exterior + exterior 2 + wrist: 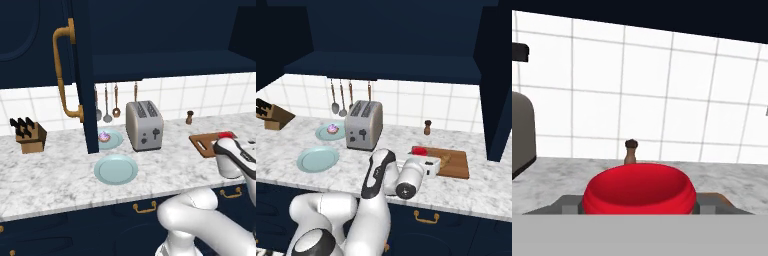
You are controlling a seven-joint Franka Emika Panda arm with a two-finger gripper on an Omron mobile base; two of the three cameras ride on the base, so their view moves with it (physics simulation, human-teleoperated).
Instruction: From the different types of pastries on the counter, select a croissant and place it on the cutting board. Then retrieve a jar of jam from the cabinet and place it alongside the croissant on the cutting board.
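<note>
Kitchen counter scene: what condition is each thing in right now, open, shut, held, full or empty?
cabinet: door swung open.
jar of jam: lid on, held between the fingers of the tool, over the cutting board's near end.
cutting board: flat on the counter, croissant lying on it.
near plate: empty.
far plate: holds the frosted cupcake.
toaster: upright, slots empty.
knife block: knives in.
</note>
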